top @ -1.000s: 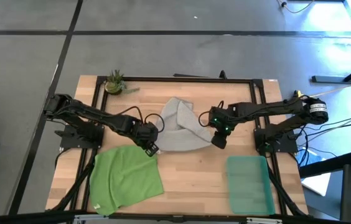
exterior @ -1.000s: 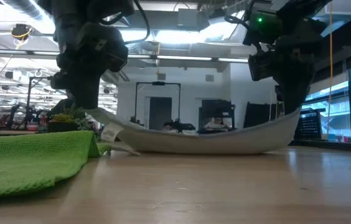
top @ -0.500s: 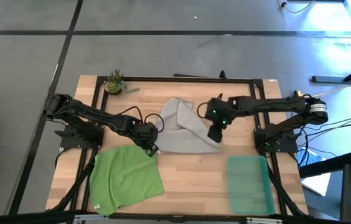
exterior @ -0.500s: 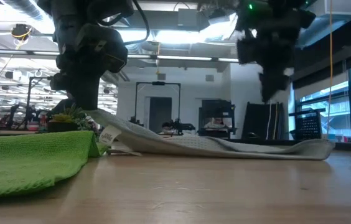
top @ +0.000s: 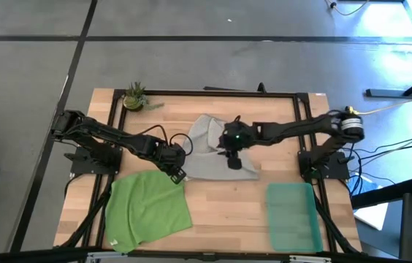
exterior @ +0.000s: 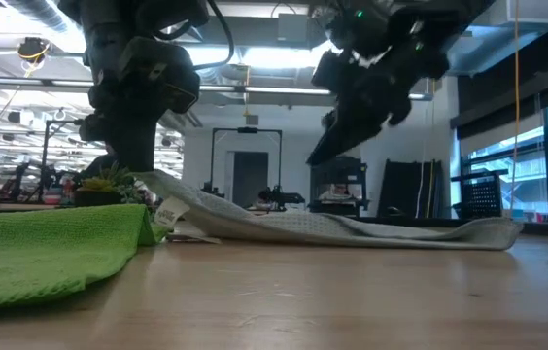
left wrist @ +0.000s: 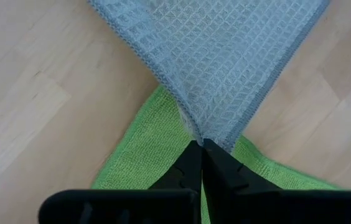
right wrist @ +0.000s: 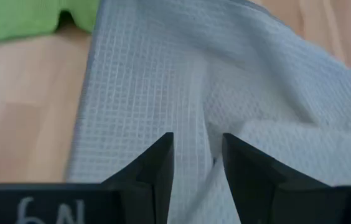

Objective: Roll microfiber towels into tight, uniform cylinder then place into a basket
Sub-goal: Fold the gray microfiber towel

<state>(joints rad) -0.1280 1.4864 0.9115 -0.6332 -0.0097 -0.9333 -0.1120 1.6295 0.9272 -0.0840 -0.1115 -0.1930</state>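
The light grey towel [top: 210, 142] lies rumpled mid-table, its right end [exterior: 493, 231] flat on the wood. My left gripper [top: 177, 174] is shut on its near-left corner, just above the far edge of the flat green towel [top: 147, 208]. A white tag [exterior: 170, 209] hangs by that corner. My right gripper [top: 233, 164] stands open and slanted above the grey towel's middle [right wrist: 163, 74], clear of it in the low view [exterior: 315, 158]. The teal basket [top: 294, 219] sits at the near right. My left gripper pinches the grey towel's corner [left wrist: 208, 132] between its two shut fingers, coming steeply from above. The corner is held a little off the table [exterior: 153, 180]. From there the cloth slopes down slack onto the wood.
A small potted plant [top: 134, 97] stands at the far left corner. A dark frame [top: 213, 93] runs along the table's far and side edges. Bare wood [top: 228, 212] lies between the green towel and the basket.
My right gripper has let go of the grey towel's right corner, which has dropped flat onto the table. It has then swung toward the table's left over the towel's middle, rolling and tipping to a slant. The left corner has stayed lifted.
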